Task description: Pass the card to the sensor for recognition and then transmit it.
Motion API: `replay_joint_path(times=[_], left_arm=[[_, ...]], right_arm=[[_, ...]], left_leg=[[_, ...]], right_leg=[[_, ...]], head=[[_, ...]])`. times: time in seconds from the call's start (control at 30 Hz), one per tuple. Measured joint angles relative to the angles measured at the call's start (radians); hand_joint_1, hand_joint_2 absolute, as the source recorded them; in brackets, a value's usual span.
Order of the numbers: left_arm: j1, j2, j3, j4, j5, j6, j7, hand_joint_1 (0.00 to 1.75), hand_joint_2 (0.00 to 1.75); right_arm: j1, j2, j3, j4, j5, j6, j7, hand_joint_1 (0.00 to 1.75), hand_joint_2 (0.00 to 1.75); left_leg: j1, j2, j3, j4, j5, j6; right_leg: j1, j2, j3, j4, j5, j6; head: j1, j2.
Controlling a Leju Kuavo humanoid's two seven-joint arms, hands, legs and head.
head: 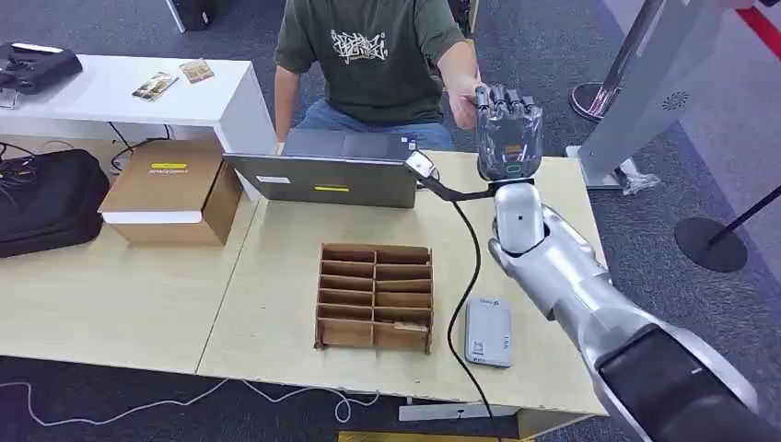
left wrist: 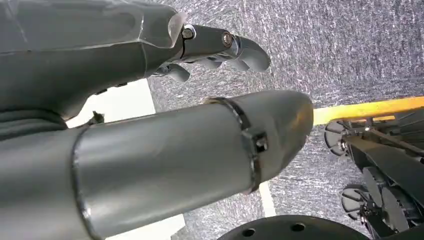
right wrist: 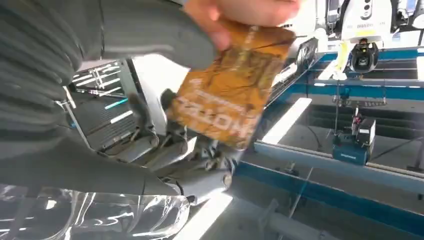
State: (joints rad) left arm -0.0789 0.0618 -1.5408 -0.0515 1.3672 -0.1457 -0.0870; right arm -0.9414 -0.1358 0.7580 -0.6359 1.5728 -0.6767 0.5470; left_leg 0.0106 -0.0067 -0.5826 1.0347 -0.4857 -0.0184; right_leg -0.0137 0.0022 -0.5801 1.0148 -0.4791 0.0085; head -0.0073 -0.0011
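R hand [head: 508,136] raised beyond the sensor [head: 488,332], thumb and fingers pinching orange card [right wrist: 231,95]; person's hand [right wrist: 240,15] grips card too. L hand [left wrist: 210,50] hangs, fingers loosely apart.

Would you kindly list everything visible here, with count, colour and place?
card: one, orange, between the person's fingers and the right hand
reader: one, grey, table's near right
organizer: one, brown cardboard, table centre
laptop: one, grey, table's far edge
cardboard box: one, brown, far left of table
black bag: one, left edge
white desk: one, far left, with two cards
cable: one, black, across the table
person: one, green shirt, seated behind the laptop
right hand: raised toward the person's hand
left hand: hanging above carpet
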Motion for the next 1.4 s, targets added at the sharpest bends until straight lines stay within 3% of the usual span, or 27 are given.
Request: replay_joint_path(times=[0.5, 0.7, 0.83, 0.97, 1.1, 1.27, 1.4], left_arm=[[0.000, -0.001, 0.000, 0.000, 0.008, 0.002, 0.000, 0.00, 0.00], [0.000, -0.002, 0.000, 0.000, 0.025, 0.003, 0.000, 0.00, 0.00], [0.002, -0.005, 0.000, 0.000, 0.044, 0.002, 0.000, 0.00, 0.00], [0.005, -0.005, 0.000, 0.000, 0.065, -0.007, -0.003, 0.00, 0.00], [0.011, -0.006, 0.002, 0.000, 0.085, -0.013, -0.003, 0.00, 0.00], [0.018, -0.008, 0.002, 0.000, 0.100, -0.025, -0.007, 0.00, 0.00], [0.022, -0.009, 0.002, 0.000, 0.110, -0.027, -0.010, 0.00, 0.00]], right_arm=[[0.000, 0.011, -0.022, 0.005, 0.000, 0.000, -0.007, 0.00, 1.75], [0.021, 0.027, -0.106, -0.029, -0.016, 0.000, -0.060, 0.00, 1.75], [0.114, 0.042, -0.226, -0.143, -0.002, -0.001, -0.120, 0.00, 1.75], [0.212, 0.050, -0.314, -0.256, 0.000, -0.001, -0.138, 0.00, 1.75], [0.321, 0.038, -0.335, -0.384, 0.000, -0.001, -0.061, 0.00, 1.75], [0.423, -0.048, -0.269, -0.527, 0.000, -0.001, 0.094, 0.00, 1.75], [0.507, -0.117, -0.225, -0.629, 0.000, 0.017, 0.144, 0.00, 1.75]], left_leg=[[0.000, 0.000, 0.000, 0.000, 0.000, 0.000], [0.000, 0.000, 0.000, 0.000, 0.000, 0.000], [0.000, 0.000, 0.000, 0.000, 0.000, 0.000], [0.000, -0.002, 0.000, 0.000, 0.000, 0.000], [0.000, -0.001, 0.000, 0.000, 0.000, 0.000], [0.000, -0.002, 0.000, 0.000, 0.000, 0.000], [0.000, -0.002, -0.001, 0.000, 0.000, 0.000]], right_leg=[[0.000, 0.000, 0.000, 0.000, 0.000, 0.000], [0.000, 0.000, 0.000, 0.000, 0.000, 0.000], [0.000, 0.000, 0.000, 0.000, 0.000, 0.000], [0.000, -0.001, 0.000, 0.000, 0.000, 0.000], [0.000, -0.001, -0.001, -0.001, 0.000, 0.000], [0.000, -0.001, 0.000, -0.001, 0.000, 0.000], [0.000, -0.001, 0.000, -0.001, 0.000, 0.000]], head=[[0.000, 0.000], [0.000, 0.000], [0.000, 0.000], [0.000, 0.000], [0.000, 0.000], [0.000, 0.000], [0.000, 0.000]])
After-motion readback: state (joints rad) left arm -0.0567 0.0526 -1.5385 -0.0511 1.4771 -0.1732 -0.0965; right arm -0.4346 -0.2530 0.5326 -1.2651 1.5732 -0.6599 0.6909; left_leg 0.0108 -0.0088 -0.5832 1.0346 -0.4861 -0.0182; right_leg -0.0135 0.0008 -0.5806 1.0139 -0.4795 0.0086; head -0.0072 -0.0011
